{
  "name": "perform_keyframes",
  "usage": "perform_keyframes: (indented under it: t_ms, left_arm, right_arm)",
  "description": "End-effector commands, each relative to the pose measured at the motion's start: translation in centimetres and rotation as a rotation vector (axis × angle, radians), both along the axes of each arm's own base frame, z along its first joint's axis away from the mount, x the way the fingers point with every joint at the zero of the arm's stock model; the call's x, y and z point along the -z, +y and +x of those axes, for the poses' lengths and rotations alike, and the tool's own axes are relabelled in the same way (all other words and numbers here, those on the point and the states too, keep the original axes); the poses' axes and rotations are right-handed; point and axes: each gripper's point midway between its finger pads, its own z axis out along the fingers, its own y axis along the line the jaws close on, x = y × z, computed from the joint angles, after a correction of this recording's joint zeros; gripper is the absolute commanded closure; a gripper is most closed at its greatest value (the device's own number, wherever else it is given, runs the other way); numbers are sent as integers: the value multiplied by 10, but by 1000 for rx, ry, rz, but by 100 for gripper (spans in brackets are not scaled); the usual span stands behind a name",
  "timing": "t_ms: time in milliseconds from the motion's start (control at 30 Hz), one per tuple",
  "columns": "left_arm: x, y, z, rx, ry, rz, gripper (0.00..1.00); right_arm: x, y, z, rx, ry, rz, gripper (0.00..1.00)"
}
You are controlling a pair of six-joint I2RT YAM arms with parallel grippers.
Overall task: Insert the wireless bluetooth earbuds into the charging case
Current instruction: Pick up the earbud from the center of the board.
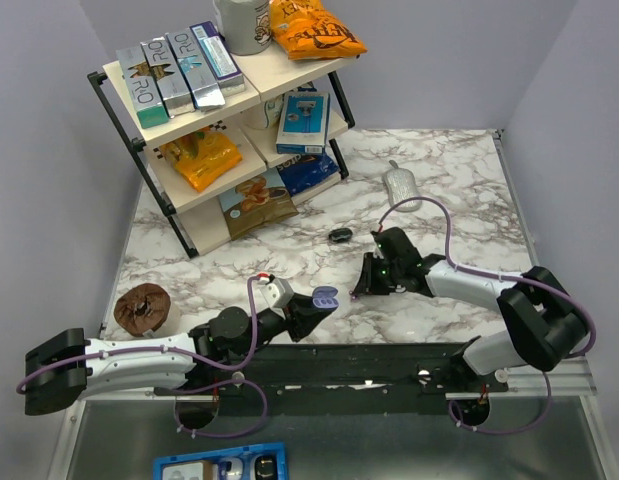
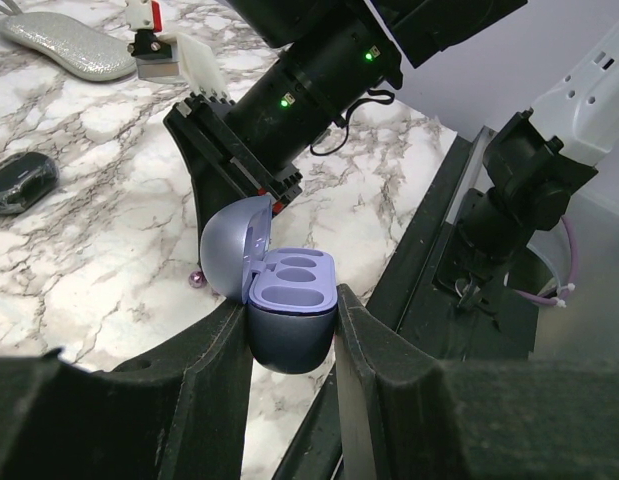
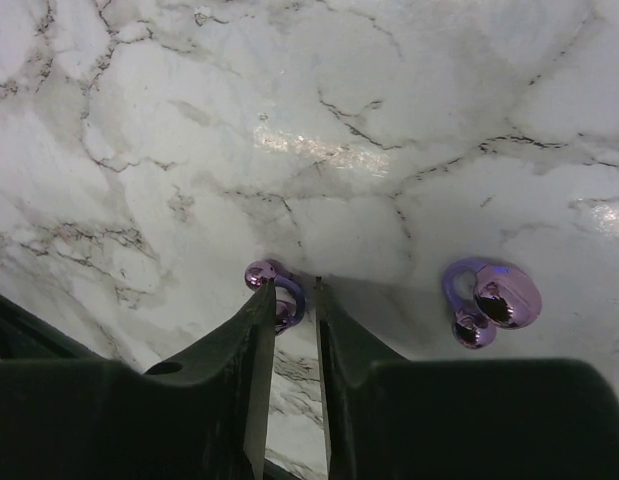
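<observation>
— Where was the charging case (image 2: 289, 292)?
— Pinched in the left gripper (image 2: 291, 306), lid open, above the table's (image 3: 339, 120) near edge.
— And the right gripper (image 3: 295, 290)?
— Its jaws were nearly together, with a thin slit between. One purple earbud (image 3: 259, 274) sat at a fingertip; gripped or not, I couldn't tell. The other earbud (image 3: 492, 298) lay near it.

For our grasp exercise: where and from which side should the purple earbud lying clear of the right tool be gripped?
Probably from above, pinching the earbud across its glossy bulb: it lies flat on the marble, and its thin loop gives little hold.
</observation>
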Motion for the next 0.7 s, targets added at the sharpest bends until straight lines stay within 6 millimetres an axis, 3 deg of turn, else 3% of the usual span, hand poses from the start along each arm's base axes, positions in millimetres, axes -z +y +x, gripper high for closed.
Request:
perform_keyframes:
  t_ms: [0,200,500,667]
  left_arm:
    - [-3,1,0,-10,2,-23,100]
    - [-3,1,0,-11,8,-27,100]
    - [-2,2,-1,-10,8,-26,100]
    - [-3,2,-1,-11,8,-27,100]
  right_arm:
    - [13,-8,-19,-45,58,-58,67]
    - [18,-11,-22,-69,69,-111,70]
    - [23,-10,-26,-82,85,-110,85]
    - [17,-8,-23,-78,66,-97,99]
